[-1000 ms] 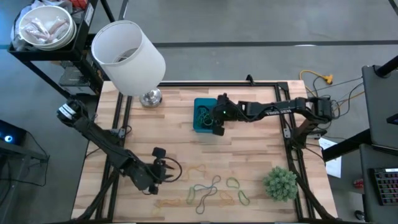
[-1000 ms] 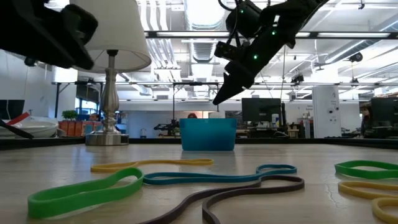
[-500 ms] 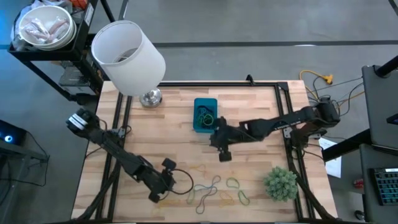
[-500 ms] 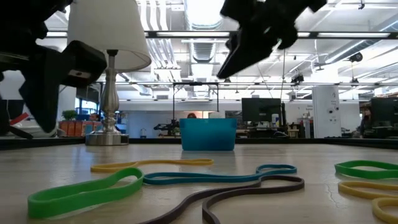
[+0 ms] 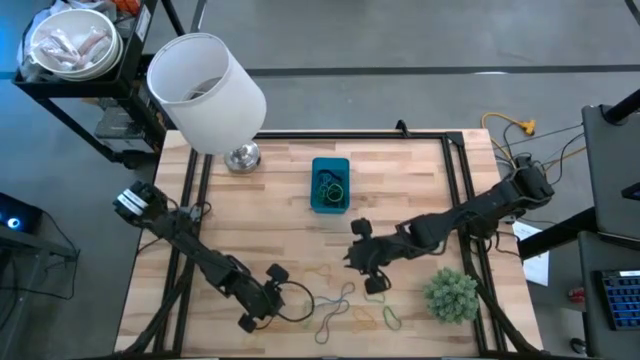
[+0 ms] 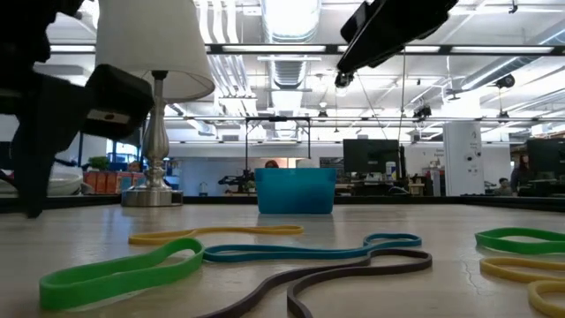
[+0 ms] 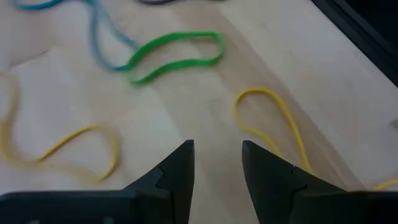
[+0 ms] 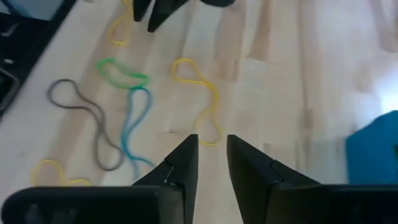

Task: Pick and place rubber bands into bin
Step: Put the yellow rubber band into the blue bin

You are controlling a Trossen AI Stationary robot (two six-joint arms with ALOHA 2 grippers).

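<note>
The right gripper (image 5: 372,283) has swung from the small blue plastic bin (image 5: 330,184) to the scattered coloured rubber bands (image 5: 345,304), fingers apart and empty; the left gripper (image 7: 216,163) hovers there, also parted.

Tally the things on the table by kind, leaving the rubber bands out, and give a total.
lamp: 1
bin: 1
plant ball: 1
grippers: 2, the left gripper and the right gripper
Total: 5
</note>
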